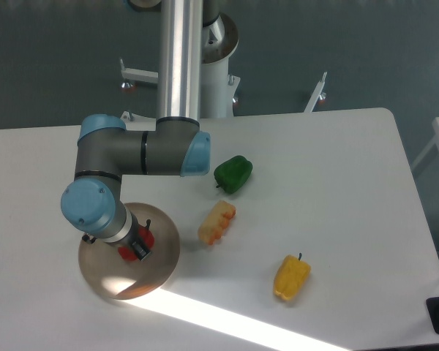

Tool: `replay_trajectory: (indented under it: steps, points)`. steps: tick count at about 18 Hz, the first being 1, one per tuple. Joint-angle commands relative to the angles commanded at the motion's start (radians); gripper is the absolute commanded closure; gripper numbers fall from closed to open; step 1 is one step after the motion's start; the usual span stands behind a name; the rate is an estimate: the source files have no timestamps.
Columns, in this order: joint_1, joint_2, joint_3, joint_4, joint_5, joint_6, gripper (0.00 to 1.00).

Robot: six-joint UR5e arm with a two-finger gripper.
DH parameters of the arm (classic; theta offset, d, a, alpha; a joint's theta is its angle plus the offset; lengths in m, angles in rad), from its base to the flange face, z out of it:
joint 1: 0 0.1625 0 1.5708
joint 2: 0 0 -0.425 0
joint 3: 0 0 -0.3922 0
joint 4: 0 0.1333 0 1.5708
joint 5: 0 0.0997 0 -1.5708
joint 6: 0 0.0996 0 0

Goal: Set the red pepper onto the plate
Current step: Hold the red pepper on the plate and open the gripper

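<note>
Table (336, 161): we've got a white top with a bright band of light cutting across the near edge, right past the plate's front rim.
Arm (143, 153): the grey and blue links fold down over the left side and cover a good part of what we want to see.
Plate (161, 256): the tan disc sits at the near left, and the arm's wrist hangs right over its middle.
Green pepper (233, 174): well apart to the right, out of play.
Corn piece (216, 222): lying just beside the plate's right edge; we reckon a wide swing on the way out could clip it.
Yellow pepper (291, 277): far off toward the near right.
Red pepper (144, 240): only slivers of red show beside the wrist, over the plate's centre. Whether it rests on the disc or hangs just above, we can't tell.
Hand (135, 247): closed around the red pepper as best we can judge, with red peeking out on both sides.
Risk: if we let go too high, that glossy blocky thing may bounce or roll off a flat rimless disc.
Risk two: pulling away sideways could drag the pepper, or nudge the plate itself.
</note>
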Motion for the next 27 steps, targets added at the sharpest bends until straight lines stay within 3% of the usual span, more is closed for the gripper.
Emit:
replay_trajectory:
  steps: [10,27]
  points:
    - [-0.003,-0.005,0.000,0.002,0.000,0.000,0.46]
    - [-0.005,-0.005,0.000,0.008,0.000,0.005,0.31]
